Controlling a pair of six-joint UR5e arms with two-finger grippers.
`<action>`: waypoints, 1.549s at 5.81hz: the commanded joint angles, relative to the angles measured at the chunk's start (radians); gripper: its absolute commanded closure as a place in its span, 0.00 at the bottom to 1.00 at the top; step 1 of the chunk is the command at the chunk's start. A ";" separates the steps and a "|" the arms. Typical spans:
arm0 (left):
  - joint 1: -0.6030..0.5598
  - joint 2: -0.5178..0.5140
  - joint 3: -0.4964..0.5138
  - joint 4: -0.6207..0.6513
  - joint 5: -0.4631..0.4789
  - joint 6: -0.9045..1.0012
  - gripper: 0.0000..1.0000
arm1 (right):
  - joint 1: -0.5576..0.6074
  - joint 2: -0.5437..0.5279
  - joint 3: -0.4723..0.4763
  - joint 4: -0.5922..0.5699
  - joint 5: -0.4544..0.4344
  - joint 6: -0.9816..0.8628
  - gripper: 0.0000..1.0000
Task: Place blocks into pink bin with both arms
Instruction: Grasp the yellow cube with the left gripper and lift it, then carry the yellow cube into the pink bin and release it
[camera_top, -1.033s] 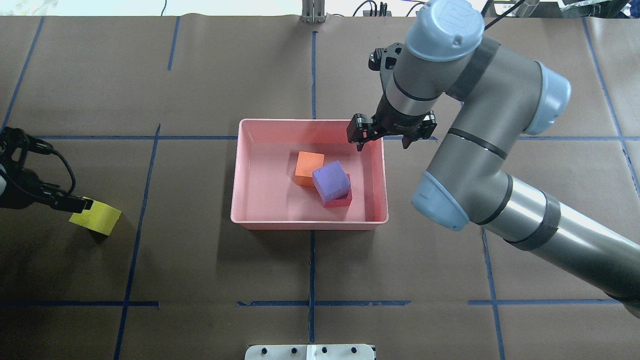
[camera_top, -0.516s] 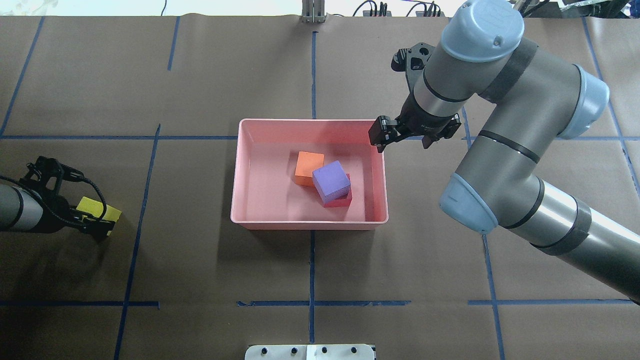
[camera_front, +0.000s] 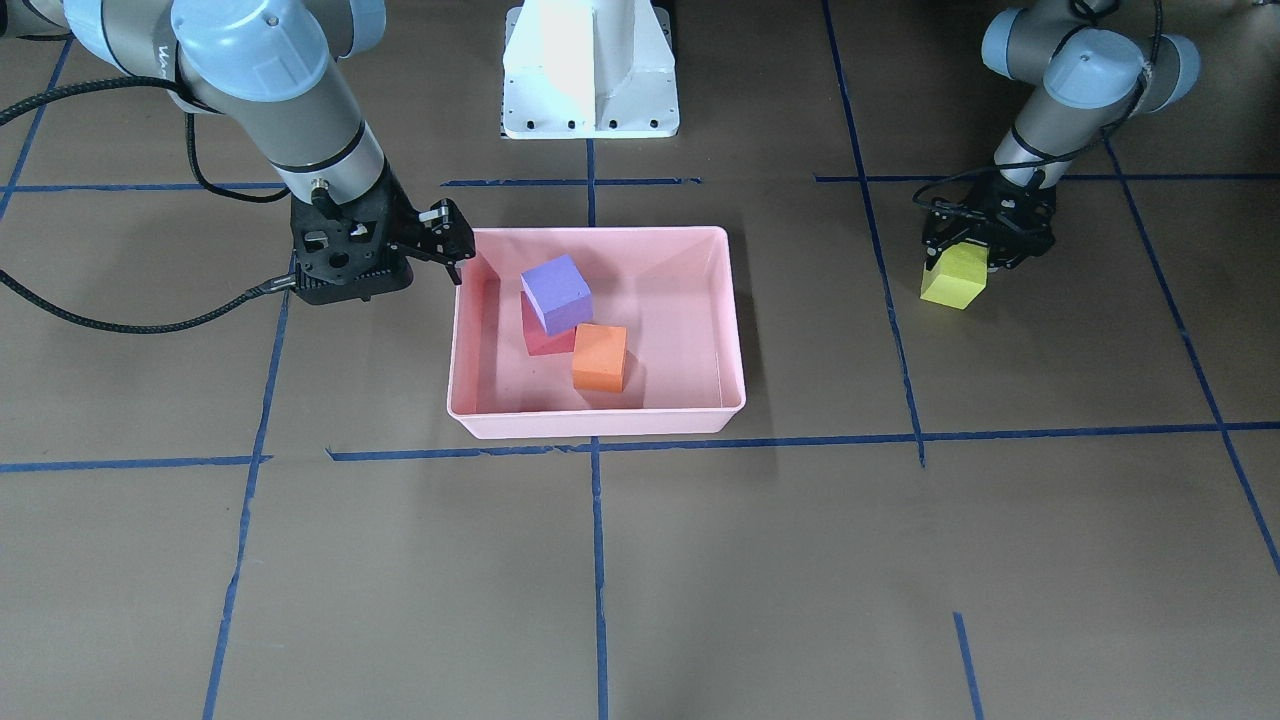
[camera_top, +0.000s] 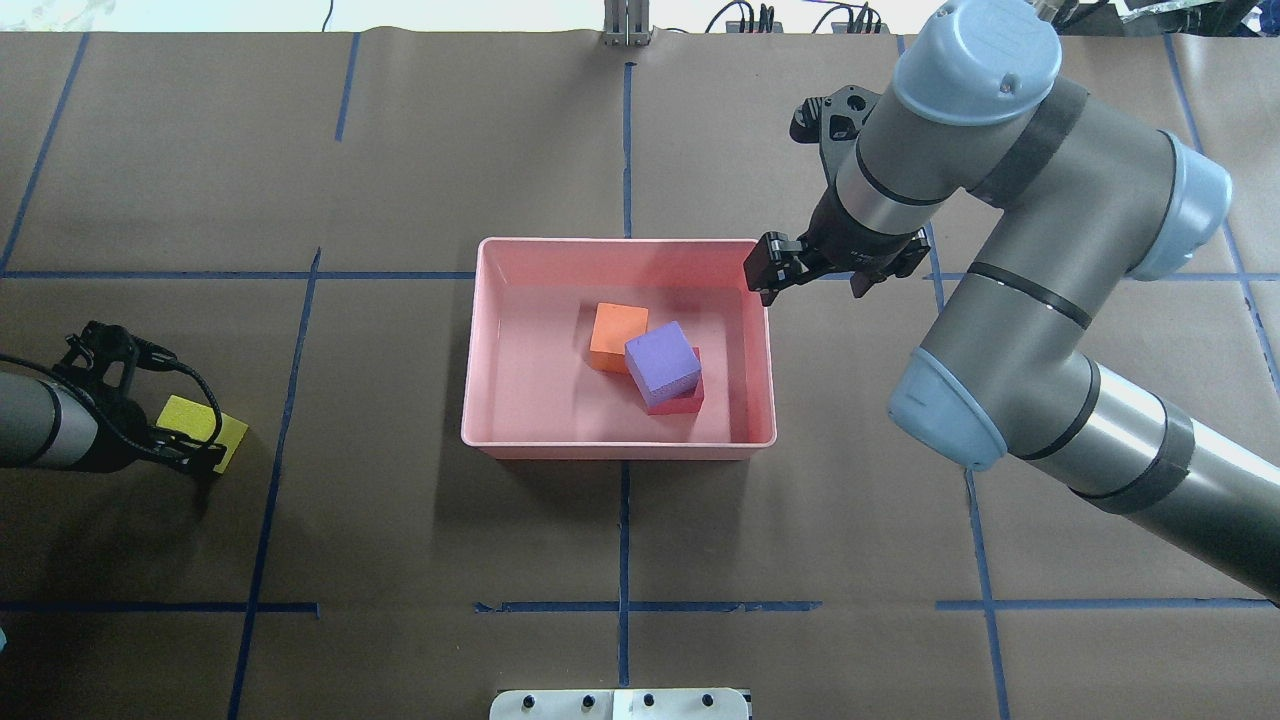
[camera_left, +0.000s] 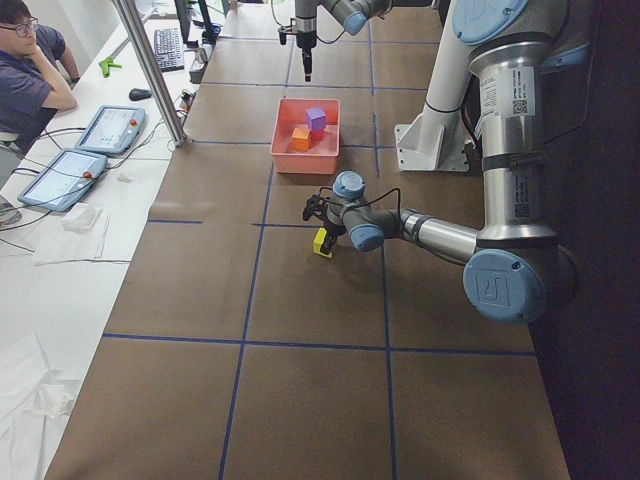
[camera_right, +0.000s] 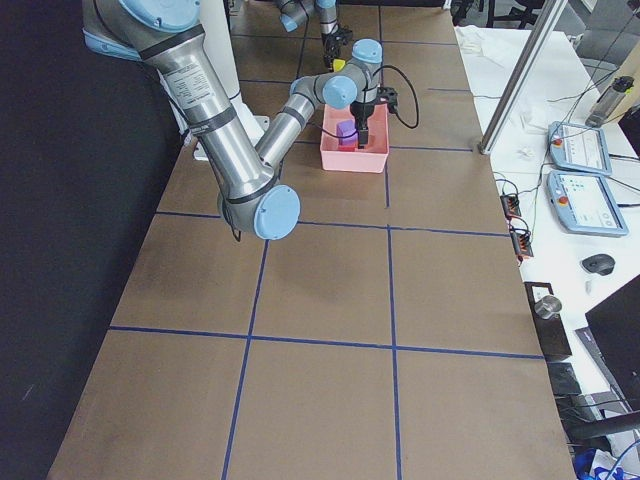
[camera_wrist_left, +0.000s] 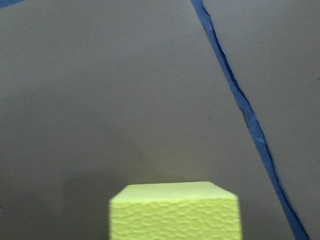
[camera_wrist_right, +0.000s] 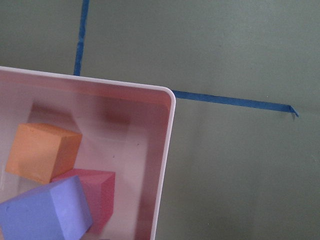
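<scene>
The pink bin (camera_top: 520, 246) sits mid-table. In it an orange block (camera_top: 617, 335) lies beside a purple block (camera_top: 662, 362) that rests on a red-pink block (camera_top: 686, 403). My right gripper (camera_top: 812, 290) is open and empty, above the bin's far right corner, partly outside the rim; the right wrist view shows that corner (camera_wrist_right: 167, 130). The yellow-green block (camera_top: 205, 422) lies on the table far left. My left gripper (camera_top: 185, 452) is down over it, fingers on either side, and looks open. The block fills the bottom of the left wrist view (camera_wrist_left: 175, 212).
Brown paper with blue tape lines (camera_top: 625, 530) covers the table. The white pedestal base (camera_front: 590, 70) stands at the table's near edge. An operator (camera_left: 30, 70) sits at a side desk with tablets, beyond the table's far edge.
My right gripper has moved right, from over the bin's inside to its far right corner. My left arm has swung in and come down over the yellow-green block.
</scene>
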 joint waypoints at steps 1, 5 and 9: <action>-0.015 -0.068 -0.201 0.311 -0.027 0.000 0.83 | 0.036 -0.035 0.032 0.000 0.004 -0.071 0.00; 0.002 -0.699 -0.249 1.031 -0.026 -0.189 0.82 | 0.255 -0.243 0.084 0.002 0.134 -0.463 0.00; 0.065 -0.927 0.104 0.879 0.003 -0.313 0.01 | 0.450 -0.445 0.090 0.011 0.200 -0.844 0.00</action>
